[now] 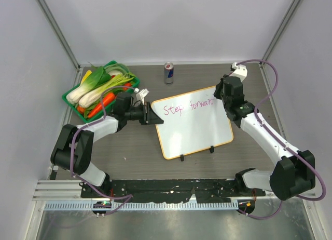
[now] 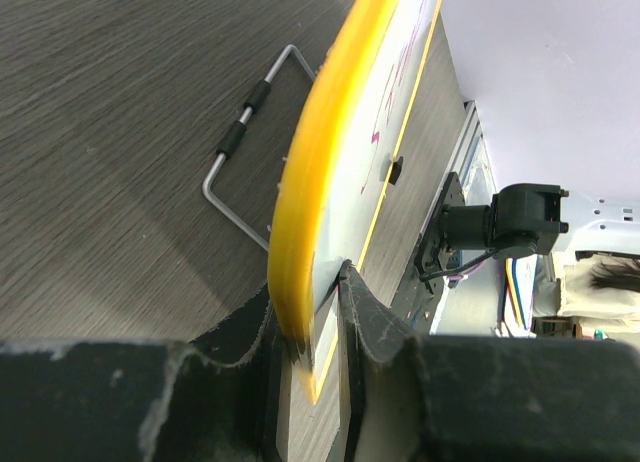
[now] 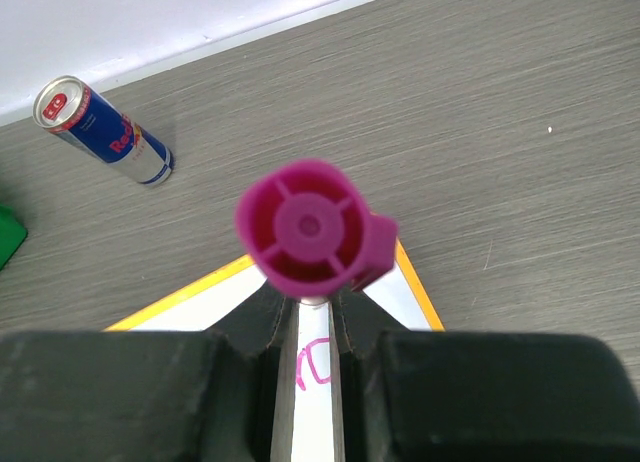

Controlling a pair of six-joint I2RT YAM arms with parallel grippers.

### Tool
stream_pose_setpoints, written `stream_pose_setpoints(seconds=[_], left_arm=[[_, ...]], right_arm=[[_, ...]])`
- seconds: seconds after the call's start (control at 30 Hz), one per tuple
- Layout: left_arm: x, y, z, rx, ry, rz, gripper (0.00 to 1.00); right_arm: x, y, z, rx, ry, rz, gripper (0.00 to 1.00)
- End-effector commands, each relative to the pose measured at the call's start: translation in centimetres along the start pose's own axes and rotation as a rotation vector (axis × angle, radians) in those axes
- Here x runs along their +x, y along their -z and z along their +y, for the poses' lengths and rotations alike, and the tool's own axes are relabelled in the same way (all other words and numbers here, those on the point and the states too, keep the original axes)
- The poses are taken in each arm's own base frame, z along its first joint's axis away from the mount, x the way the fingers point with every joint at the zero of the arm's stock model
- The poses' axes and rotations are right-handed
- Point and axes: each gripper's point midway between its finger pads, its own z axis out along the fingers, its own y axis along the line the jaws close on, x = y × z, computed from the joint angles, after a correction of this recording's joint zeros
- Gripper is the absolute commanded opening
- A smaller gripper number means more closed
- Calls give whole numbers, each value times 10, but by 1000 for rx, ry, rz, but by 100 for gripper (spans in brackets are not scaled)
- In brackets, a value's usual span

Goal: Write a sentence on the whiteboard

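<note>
R gripper [image 3: 312,312] clamped on magenta plastic marker [image 3: 305,227], at far-right end of pink sentence [image 1: 189,106] on orange-rimmed white whiteboard [image 1: 199,133], L gripper [image 2: 315,312] pinching its edge.

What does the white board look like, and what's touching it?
The whiteboard is a white rectangle with rounded corners, an orange-yellow rim and two black clips on its near edge. It stands askew on the grey table. Pink writing on it begins "Step forw", its end hidden by the right arm. The left gripper pinches its left edge; the right gripper holds a pink marker over it.
</note>
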Motion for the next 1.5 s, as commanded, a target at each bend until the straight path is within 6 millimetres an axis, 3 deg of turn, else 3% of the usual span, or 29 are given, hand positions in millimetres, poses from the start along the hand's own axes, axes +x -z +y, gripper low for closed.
stream_pose_setpoints(seconds=[0.0, 0.87, 1.47], left_arm=[[34, -6, 30, -126, -23, 78, 0], [34, -8, 30, -123, -21, 81, 0], [35, -8, 30, -125, -20, 84, 0]], right_arm=[[-20, 0, 3, -7, -7, -62, 1], [27, 18, -11, -30, 15, 53, 2], [19, 24, -18, -1, 14, 22, 1]])
